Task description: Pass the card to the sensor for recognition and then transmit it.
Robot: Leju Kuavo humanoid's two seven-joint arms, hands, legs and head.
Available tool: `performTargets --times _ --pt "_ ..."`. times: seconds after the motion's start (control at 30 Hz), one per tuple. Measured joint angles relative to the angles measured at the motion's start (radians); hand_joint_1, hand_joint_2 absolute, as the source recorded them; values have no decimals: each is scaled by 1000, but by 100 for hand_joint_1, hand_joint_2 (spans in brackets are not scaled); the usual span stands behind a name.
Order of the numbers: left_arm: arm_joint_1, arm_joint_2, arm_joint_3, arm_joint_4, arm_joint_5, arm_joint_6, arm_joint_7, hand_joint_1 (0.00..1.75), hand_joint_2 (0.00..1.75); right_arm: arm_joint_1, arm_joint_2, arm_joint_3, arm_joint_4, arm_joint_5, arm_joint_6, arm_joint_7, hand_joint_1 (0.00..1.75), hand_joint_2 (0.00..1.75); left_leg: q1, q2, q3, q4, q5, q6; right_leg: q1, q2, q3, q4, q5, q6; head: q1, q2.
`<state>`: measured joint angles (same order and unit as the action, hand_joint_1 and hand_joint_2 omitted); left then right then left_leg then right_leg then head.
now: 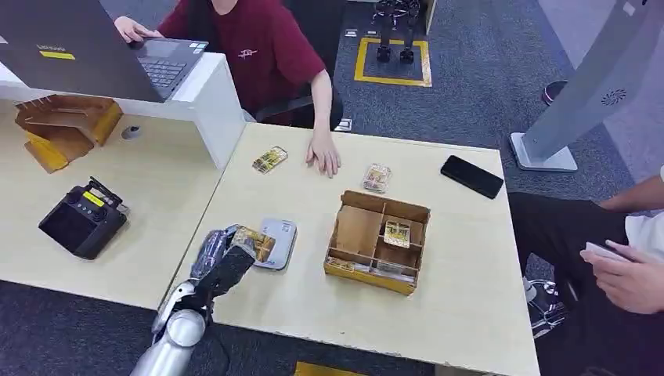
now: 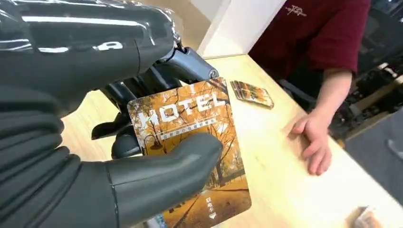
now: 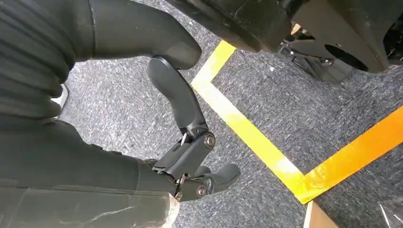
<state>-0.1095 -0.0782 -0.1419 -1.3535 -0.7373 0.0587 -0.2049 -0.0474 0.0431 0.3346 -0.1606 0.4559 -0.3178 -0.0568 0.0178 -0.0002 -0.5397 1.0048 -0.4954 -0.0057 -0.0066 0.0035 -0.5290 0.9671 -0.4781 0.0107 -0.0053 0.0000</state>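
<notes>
Left hand presents the hotel card at the card reader.

The left hand (image 1: 227, 258) pinches the orange autumn-print plastic hotel card (image 2: 190, 142) between its thick thumb and dark fingers, holding it just beside the flat grey card sensor (image 1: 278, 243) on the pale wooden table (image 1: 470, 258). The right hand (image 3: 190, 156) hangs over grey carpet, fingers apart, holding nothing. To do this step well, I judge the card should be brought flat and low over the sensor's face and steadied there until read, then carried toward the person's waiting hand (image 1: 322, 153). A tilted card or loose pinch risks a missed read.
</notes>
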Motion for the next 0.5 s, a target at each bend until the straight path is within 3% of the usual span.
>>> performTargets --times 0.17,0.33,0.5 --pt "-4 -15 -25 16 -111 83 63 175 175 0 3 0 0 7 0 0 0 175 0 0 0 0 0 0 0 0 0 0 0 0 0 0" --pt "-30 -61 -29 66 -237 152 111 175 175 -5 8 0 0 24 0 0 0 175 0 0 -1 1 0 0 0 0 0 0 0 0 0 0" --pt "-67 -91 -25 111 -275 163 135 175 175 -7 8 0 0 37 1 -6 0 175 0 0 -1 1 0 0 0 0 0 0 0 0 0 0"
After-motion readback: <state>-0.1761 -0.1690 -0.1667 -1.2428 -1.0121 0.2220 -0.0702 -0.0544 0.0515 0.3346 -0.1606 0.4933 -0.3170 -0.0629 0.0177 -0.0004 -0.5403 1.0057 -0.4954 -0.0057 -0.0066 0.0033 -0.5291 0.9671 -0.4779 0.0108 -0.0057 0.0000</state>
